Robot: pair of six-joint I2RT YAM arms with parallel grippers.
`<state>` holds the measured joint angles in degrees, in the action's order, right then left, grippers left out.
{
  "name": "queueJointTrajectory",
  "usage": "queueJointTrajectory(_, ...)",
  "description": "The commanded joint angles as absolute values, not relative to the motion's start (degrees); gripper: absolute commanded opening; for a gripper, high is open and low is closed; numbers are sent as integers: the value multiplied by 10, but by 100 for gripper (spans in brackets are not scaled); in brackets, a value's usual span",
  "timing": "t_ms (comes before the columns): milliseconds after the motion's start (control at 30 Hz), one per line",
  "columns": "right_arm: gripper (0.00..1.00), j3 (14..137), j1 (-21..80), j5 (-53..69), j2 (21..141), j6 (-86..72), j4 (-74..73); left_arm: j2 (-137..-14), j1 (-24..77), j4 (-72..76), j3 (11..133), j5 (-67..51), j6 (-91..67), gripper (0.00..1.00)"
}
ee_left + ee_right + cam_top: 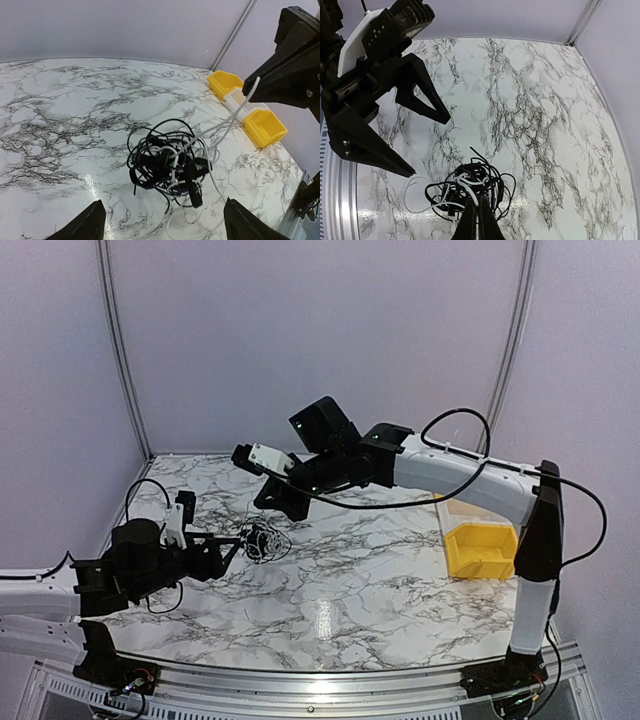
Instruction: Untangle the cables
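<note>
The cables [264,538] are a small tangle of thin black wires with a pale one, hanging above the marble table left of centre. They also show in the left wrist view [167,162] and the right wrist view [470,187]. My left gripper [236,548] is open and empty, level with the bundle on its left, with its fingers spread wide before it [162,204]. My right gripper [280,505] is just above the bundle, shut on the pale cable [220,122], which rises from the tangle to its tips [479,214].
A yellow bin [480,550] stands at the table's right side, with a pale bin [460,512] behind it. The left wrist view shows two yellow bins [265,127] with a white one [240,100] between them. Frame posts stand at the back corners.
</note>
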<state>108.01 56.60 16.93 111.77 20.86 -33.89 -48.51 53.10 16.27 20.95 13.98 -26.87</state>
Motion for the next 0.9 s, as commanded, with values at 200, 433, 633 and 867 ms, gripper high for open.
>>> queueJointTrajectory(200,0,1099,563,214,1145,169,-324,-641,533,319,252,263,-263,83)
queueJointTrajectory(433,0,1137,563,299,1140,172,-332,-778,534,436,234,360,-299,84)
queueJointTrajectory(633,0,1191,562,479,1118,227,-380,-886,529,471,246,411,-303,84)
queueJointTrajectory(867,0,1310,558,552,1101,286,-450,-950,517,478,257,410,-312,84)
